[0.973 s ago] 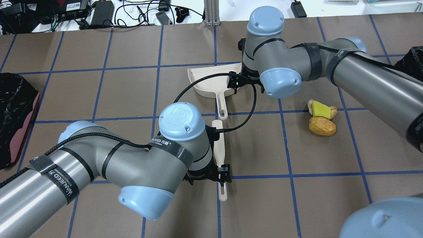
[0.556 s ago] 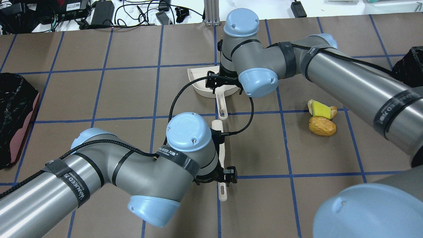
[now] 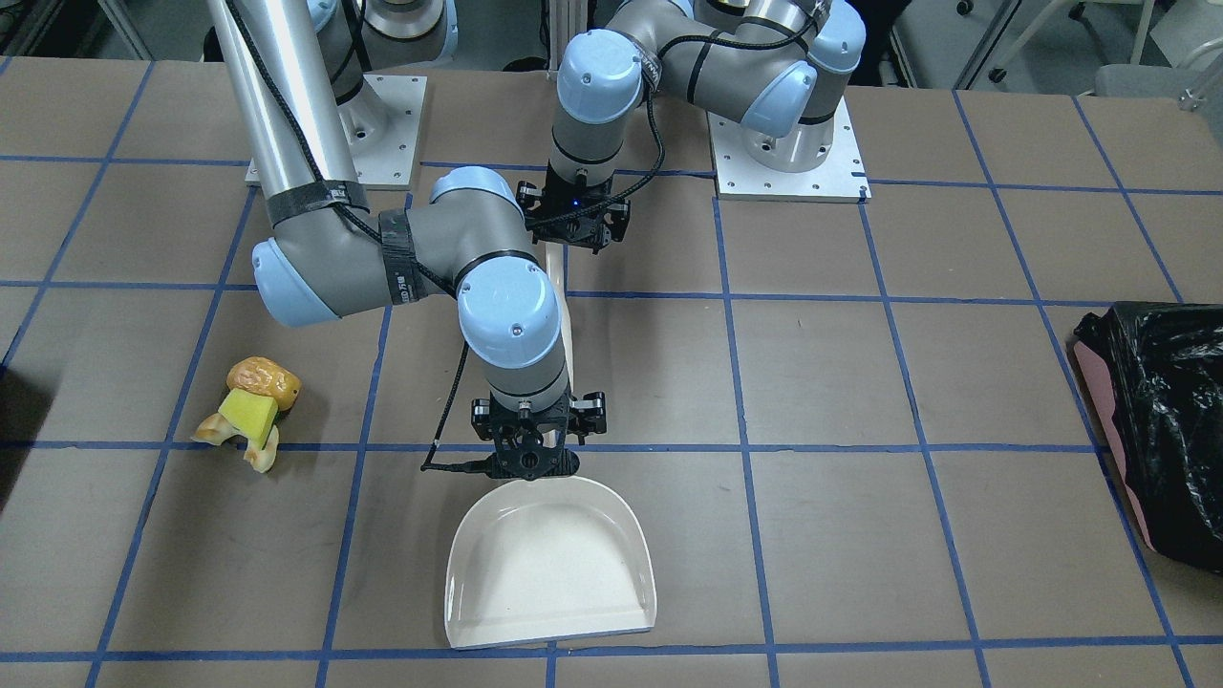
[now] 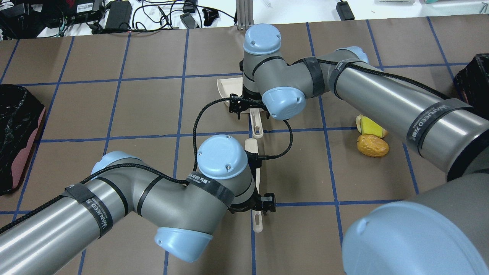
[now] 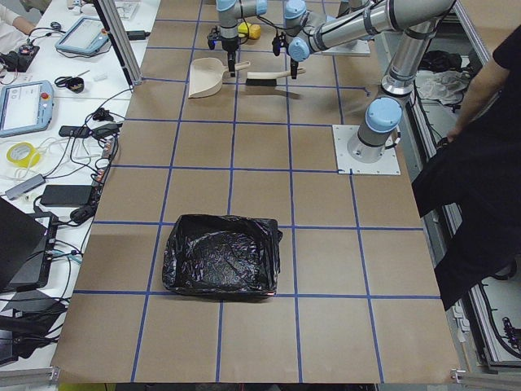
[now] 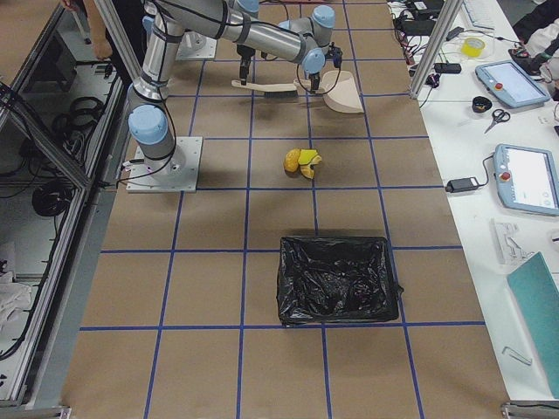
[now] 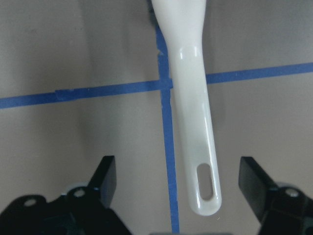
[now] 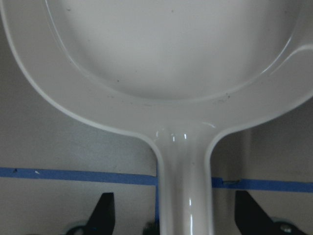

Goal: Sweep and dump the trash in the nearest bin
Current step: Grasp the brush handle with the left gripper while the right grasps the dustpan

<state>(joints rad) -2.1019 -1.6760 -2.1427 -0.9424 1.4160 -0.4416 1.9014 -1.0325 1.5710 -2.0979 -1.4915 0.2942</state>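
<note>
The trash [image 4: 372,138], an orange-brown lump, a yellow-green block and pale peels, lies on the table at the right; it also shows in the front view [image 3: 250,403]. A white dustpan [image 3: 549,564] lies flat. My right gripper [image 8: 183,210] is open over the dustpan's handle [image 8: 185,166], one finger on each side, not touching. My left gripper [image 7: 178,177] is open over the white brush handle [image 7: 193,122], fingers well apart from it. The dark bin [image 4: 473,74] shows at the right edge and in the right side view [image 6: 336,279].
A pink bin lined with a black bag [image 4: 17,130] stands at the table's left edge. Brush [image 4: 253,152] and dustpan [image 4: 229,89] lie end to end in the middle of the table. Cables and devices lie beyond the far edge.
My right arm has swung left across the dustpan until its gripper is over the handle. My left arm has shifted a little right, its gripper still over the brush handle.
</note>
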